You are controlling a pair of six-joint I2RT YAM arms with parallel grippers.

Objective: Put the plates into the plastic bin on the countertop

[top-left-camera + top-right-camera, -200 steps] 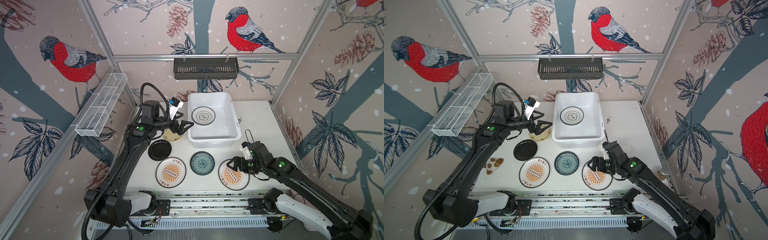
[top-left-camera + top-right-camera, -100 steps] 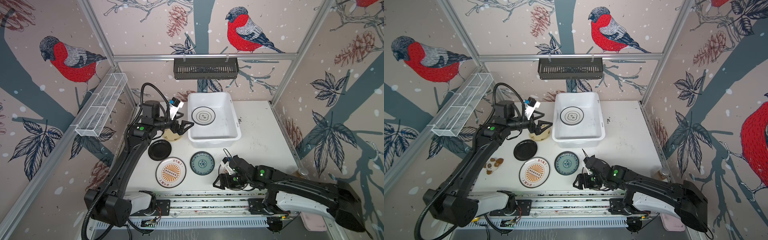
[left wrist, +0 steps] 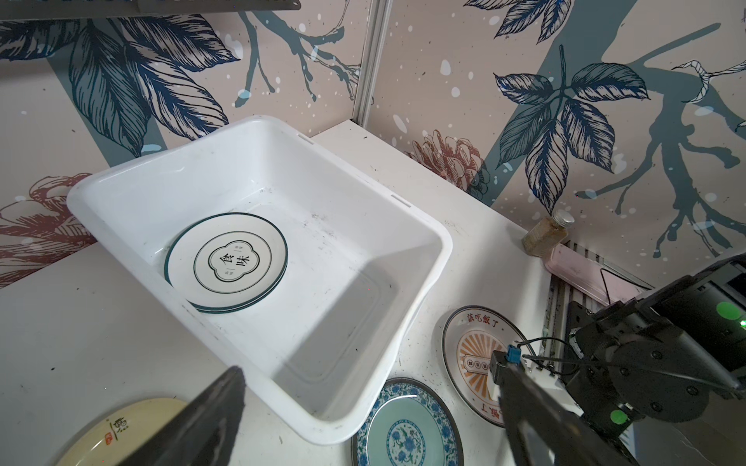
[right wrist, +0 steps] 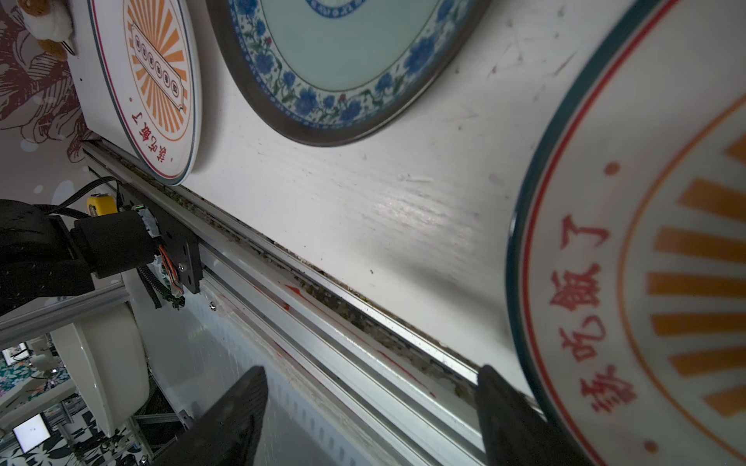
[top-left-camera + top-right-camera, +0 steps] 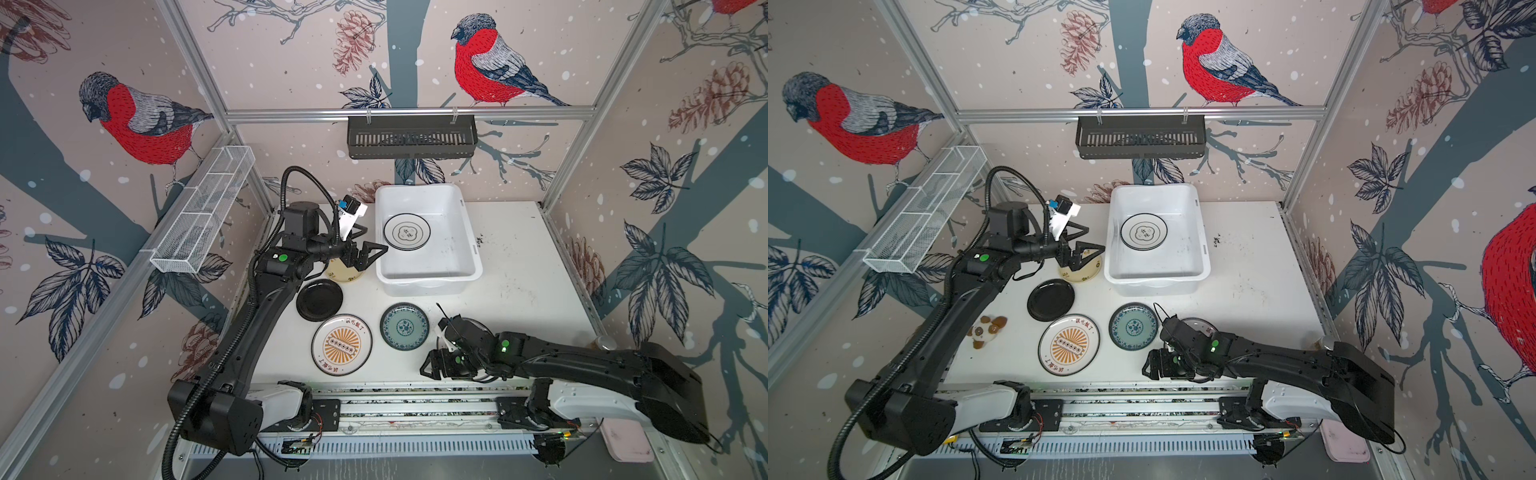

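Right wrist view has the right gripper [image 4: 369,373] spread wide with nothing between its fingers. One finger sits just beside the rim of the sunburst plate [image 4: 646,282], the other out over the front rail.

Reading the countertop [image 5: 519,270] as a dial in a top view, that plate lies at about five o'clock, mostly hidden under my right arm. The plastic bin [image 5: 428,278] stands at twelve with the two quatrefoil plates [image 5: 406,231] stacked inside. The teal plate [image 5: 404,326], second sunburst plate [image 5: 341,345] and black plate [image 5: 319,300] run from six round to nine. The left gripper [image 5: 376,240] hangs released at about eleven, above the pale yellow plate [image 5: 343,274].

I judge the step is taking hold of the five o'clock plate by its rim. I would ease the near finger under the lip where it overhangs least, keep the other on top, and close only once the rim is well inside. Then lift level, clear the bin's front wall and lower gently. A shallow bite could let it slip.
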